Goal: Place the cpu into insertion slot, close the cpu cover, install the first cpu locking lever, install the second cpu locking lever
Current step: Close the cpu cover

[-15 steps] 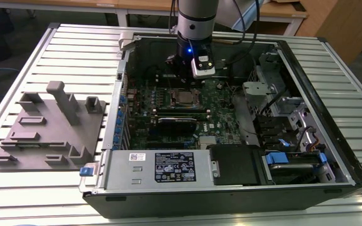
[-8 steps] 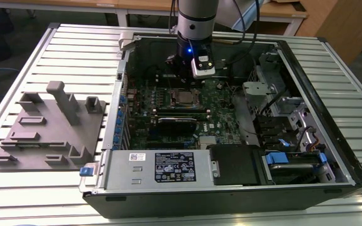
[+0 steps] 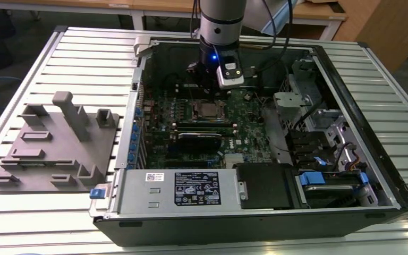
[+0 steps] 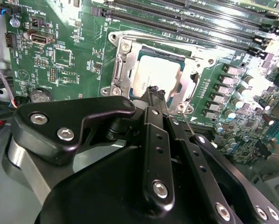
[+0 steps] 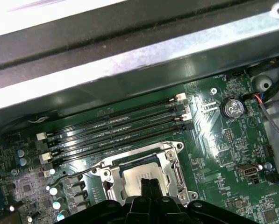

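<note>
Cpu (image 4: pixel 154 77) in insertion slot (image 4: pixel 117 74), end effector (image 4: pixel 152 91) overhead

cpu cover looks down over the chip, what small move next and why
Probably shift the shut gripper sideways to the loose locking lever: the cpu sits under the cpu cover, but that lever looks unlatched, standing off the frame.

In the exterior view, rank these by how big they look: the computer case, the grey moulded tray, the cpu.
Largest to smallest:
1. computer case
2. grey moulded tray
3. cpu, by far the smallest
</note>
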Motion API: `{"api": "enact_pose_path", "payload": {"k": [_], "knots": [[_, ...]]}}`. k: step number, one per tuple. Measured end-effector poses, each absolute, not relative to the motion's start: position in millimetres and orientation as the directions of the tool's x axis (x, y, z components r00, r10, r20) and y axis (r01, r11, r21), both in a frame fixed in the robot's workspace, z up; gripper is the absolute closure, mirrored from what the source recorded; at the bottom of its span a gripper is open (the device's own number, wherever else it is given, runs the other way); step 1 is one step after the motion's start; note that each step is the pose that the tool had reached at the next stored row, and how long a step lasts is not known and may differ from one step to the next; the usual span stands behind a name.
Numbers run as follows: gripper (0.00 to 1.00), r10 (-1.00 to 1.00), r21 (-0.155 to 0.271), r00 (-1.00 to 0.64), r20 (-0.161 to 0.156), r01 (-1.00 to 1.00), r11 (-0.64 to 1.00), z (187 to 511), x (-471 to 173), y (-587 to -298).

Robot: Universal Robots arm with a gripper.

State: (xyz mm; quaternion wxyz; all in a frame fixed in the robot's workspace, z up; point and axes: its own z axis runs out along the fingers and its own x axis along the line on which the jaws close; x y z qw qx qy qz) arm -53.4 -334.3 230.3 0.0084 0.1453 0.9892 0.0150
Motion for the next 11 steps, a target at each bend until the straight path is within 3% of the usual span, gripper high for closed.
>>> {"api": "enact_pose_path", "payload": {"k": [11], "knots": [[0.9, 0.17, 0.031, -0.985, -0.013, 0.17, 0.985, 227.9, -53.8, -334.3]]}}
